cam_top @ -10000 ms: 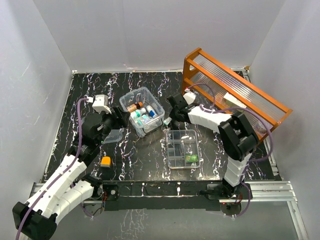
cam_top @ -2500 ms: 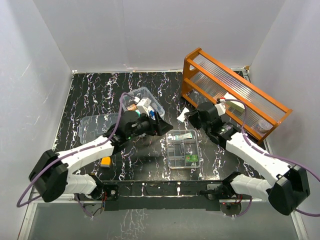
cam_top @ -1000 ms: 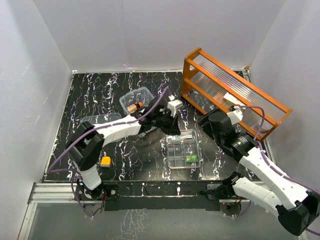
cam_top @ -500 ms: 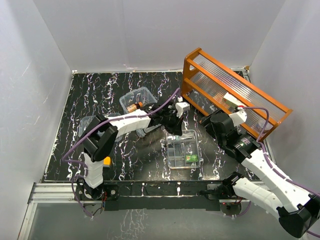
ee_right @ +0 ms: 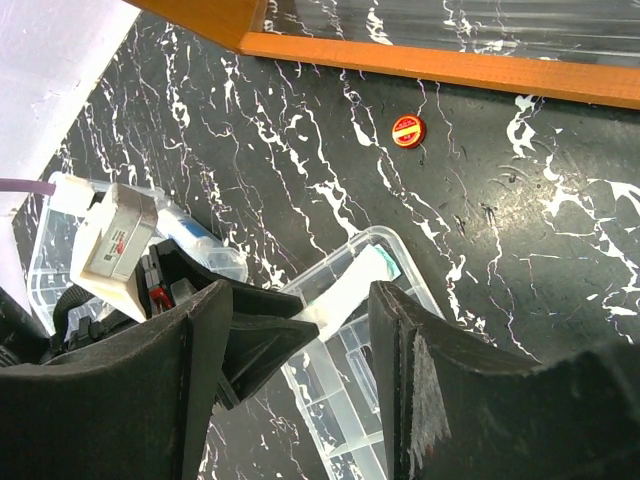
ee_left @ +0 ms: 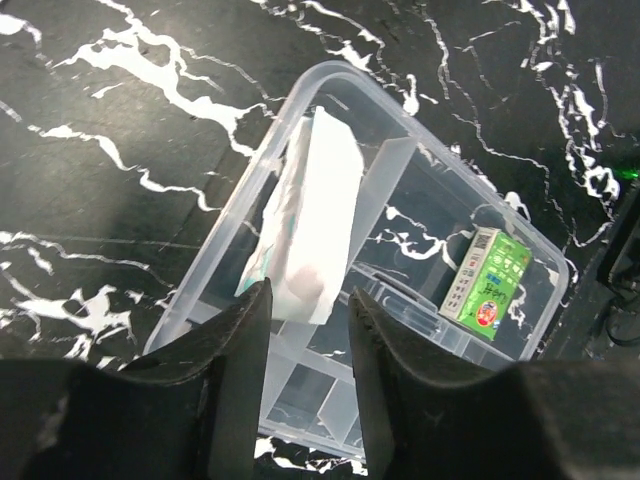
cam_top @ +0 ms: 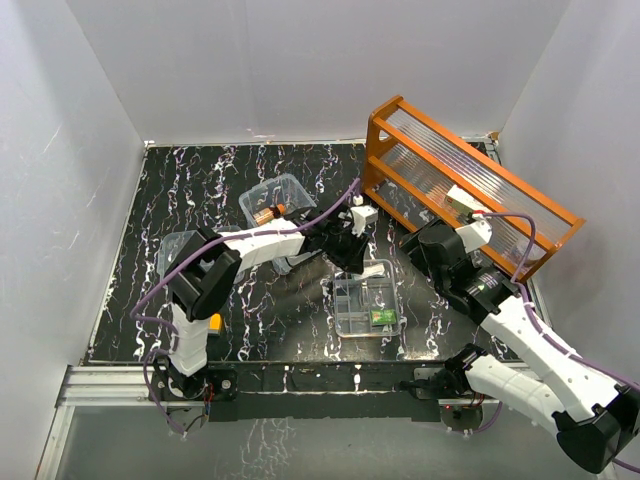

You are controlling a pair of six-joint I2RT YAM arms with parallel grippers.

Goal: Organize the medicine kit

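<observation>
The left hand [ee_left: 305, 293] is parted only narrowly, its two dark fingers [ee_left: 235, 380] standing just over the near end of a white packet [ee_left: 315, 200]. The packet lies slanted in a long compartment of the compartment tray [ee_left: 330, 72], one long side leaning up against the tray's wall. Whether the fingertips touch the packet I cannot tell, but a gap shows between them and the tray floor is visible through it. A green carton [ee_left: 487, 283] lies flat in another compartment, well apart from the packet.

From above, the left hand [cam_top: 352, 255] reaches across to the far end of the tray [cam_top: 341, 312], which sits right of centre, toward the near edge of the counter [cam_top: 200, 170]. The clear box [cam_top: 285, 190] of the medicine kit stands behind the left arm, around the middle of the counter, with an orange-capped bottle [cam_top: 268, 212] inside. Its clear lid [cam_top: 178, 243] lies toward the left edge.

The right hand [ee_right: 300, 300] is spread wide and grips nothing. It hangs above the counter just right of the tray's far end [ee_right: 415, 275]. Beyond it a small red cap [ee_right: 407, 129] lies on the counter beside the orange wooden rack [ee_right: 400, 45], which occupies the far-right corner.
</observation>
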